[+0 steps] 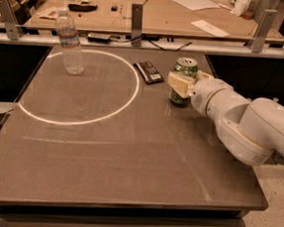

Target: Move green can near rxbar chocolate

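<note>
Nearest me, open tabletop stretches back from the front edge of the table (126, 184). Toward the right rear, my gripper (183, 87) is opening around the upright green can (186, 68), inside the right edge. Near its left, untouched, lies the rxbar chocolate (148, 72). Far left stands a water bottle (70, 42).

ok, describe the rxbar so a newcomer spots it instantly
On the grey table, look just outside the white ring, far-right side. The rxbar chocolate lies there, left of the green can the tool is releasing. It is the only flat black thing; can and water bottle stand upright.
</note>
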### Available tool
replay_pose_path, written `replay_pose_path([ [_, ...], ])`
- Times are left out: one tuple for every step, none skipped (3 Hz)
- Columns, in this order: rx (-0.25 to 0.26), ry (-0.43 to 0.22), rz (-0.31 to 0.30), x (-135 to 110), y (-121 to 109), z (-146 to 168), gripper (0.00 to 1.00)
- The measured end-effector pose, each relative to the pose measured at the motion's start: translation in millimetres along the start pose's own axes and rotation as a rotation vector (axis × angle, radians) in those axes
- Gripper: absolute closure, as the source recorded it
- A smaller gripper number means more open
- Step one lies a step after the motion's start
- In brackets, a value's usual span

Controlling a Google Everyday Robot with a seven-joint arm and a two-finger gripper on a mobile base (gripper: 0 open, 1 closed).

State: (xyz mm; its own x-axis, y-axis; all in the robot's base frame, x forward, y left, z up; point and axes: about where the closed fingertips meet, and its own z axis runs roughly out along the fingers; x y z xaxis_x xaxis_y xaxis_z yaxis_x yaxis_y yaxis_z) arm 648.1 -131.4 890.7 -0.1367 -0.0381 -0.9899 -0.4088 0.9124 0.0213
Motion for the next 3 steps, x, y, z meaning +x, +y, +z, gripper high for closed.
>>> replay_pose_path([
  [-0.012,-0.049,0.023,-3,2,2,0.12],
  [-0.048,-0.058,-0.019,1,26,10,0.00],
  [-0.048,-0.058,-0.019,1,26,10,0.00],
])
